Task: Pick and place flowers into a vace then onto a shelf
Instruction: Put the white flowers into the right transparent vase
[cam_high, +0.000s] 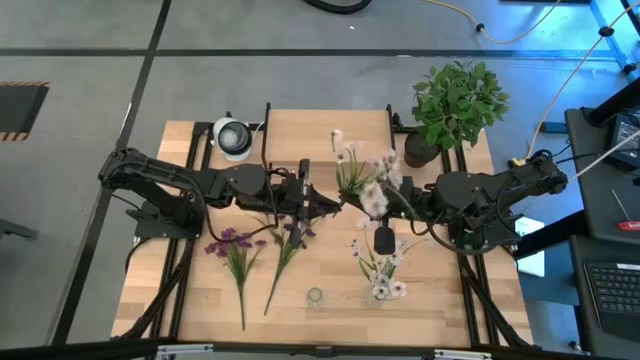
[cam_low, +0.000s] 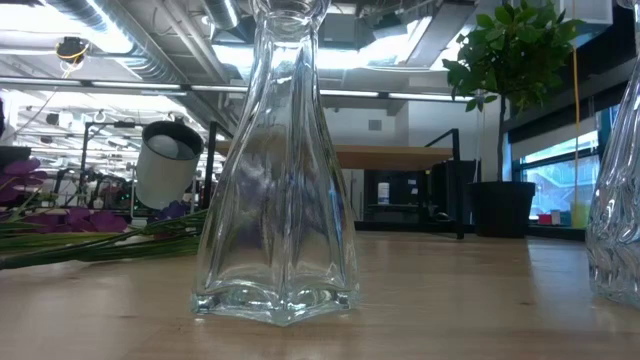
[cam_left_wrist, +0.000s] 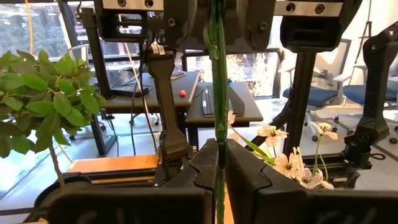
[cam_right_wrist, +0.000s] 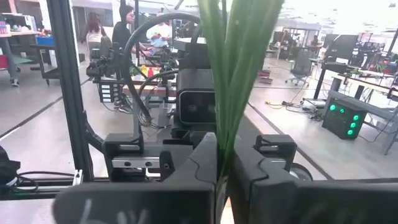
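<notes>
The white-blossomed spray (cam_high: 362, 178) is held above the table's middle between my two grippers. My left gripper (cam_high: 326, 205) reaches in from the table's left and is shut on its green stalk. My right gripper (cam_high: 400, 198) comes from the right and is shut on the same bundle of stalks. Purple flowers (cam_high: 235, 245) lie flat on the table below the left arm. A clear glass vase (cam_low: 278, 170) stands near the table's near edge (cam_high: 315, 297). The shelf (cam_high: 325, 128) stands at the far edge. My left gripper pinches one thin green stalk (cam_left_wrist: 219, 155) of the white spray between its two fingers, level from the table's left. The stalk runs on from the fingers toward the right gripper, lifted clear of the table, with white blossoms (cam_left_wrist: 280, 149) beside it. My right gripper pinches a bundle of several green stalks and narrow leaves (cam_right_wrist: 225, 134) between its two fingers, level from the table's right. The bundle fans out beyond the fingers and is lifted clear.
A bushy potted plant (cam_high: 457, 100) stands at the far right corner. A white cylinder (cam_high: 232, 137) sits left of the shelf. More white blossoms (cam_high: 383, 272) show by a second glass vase (cam_low: 617, 200) near the near edge. Black frame rails border the table.
</notes>
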